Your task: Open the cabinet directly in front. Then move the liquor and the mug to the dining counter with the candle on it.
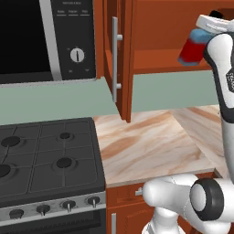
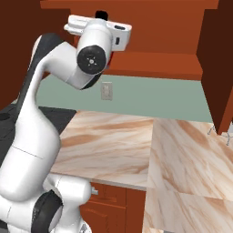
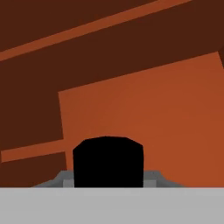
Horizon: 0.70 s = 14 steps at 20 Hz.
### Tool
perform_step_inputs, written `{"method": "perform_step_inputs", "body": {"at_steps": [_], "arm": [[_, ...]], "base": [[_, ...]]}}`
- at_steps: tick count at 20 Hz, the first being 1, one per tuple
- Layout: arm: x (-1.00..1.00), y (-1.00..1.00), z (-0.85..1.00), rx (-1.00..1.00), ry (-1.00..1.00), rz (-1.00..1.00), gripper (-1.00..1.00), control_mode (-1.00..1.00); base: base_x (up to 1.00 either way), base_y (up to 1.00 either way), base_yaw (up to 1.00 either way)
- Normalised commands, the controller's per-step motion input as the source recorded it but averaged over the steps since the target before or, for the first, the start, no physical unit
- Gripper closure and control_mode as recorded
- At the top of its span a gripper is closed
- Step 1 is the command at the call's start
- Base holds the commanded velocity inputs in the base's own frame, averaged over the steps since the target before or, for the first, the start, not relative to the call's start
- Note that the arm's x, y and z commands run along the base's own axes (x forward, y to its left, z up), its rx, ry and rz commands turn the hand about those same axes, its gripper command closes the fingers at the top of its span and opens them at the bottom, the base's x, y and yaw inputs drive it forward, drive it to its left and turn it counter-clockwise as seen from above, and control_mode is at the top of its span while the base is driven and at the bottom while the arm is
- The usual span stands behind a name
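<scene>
The cabinet (image 1: 151, 45) stands open: its left door (image 1: 119, 59) is swung out edge-on toward the left base camera, the long silver bar handle (image 1: 115, 59) running vertically down it, and in the right base view the right door (image 2: 218, 63) hangs open at the far right. In the gripper, in the air in front of the cabinet's lower shelf (image 1: 169, 67), is the liquor (image 1: 194, 47), a small bottle with a blue upper body and red lower part; its long axis is tilted, the base reaching down and left toward the shelf and the top leaning up and right under the white hand. In the hand view its black cap (image 3: 108, 162) shows squarely at the bottom centre, facing the camera, with the cabinet's brown inner walls behind it. The gripper (image 1: 208, 27) is at the top of the bottle in front of the cabinet opening, the white hand lying roughly level over it; in the right base view the hand (image 2: 98, 27) sits before the shelf, with a dark bit just above it. The fingers pinch the bottle. Below, the marble worktop (image 1: 151, 141) lies next to the black stove (image 1: 45, 160), with the microwave (image 1: 45, 39) hanging above the stove.
</scene>
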Motion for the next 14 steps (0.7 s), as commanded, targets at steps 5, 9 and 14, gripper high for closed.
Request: {"method": "perform_step_inputs", "body": {"at_steps": [5,9,14], "arm": [[-1.00,0.01,0.00,0.00,0.00,0.00,1.00,-1.00],[-1.00,0.12,-0.15,0.00,0.00,0.00,1.00,-1.00],[-0.90,0.20,-0.42,0.00,0.00,0.00,1.00,-1.00]], "base": [[0.00,0.00,0.00],[0.00,0.00,0.00],[0.00,0.00,0.00]]}}
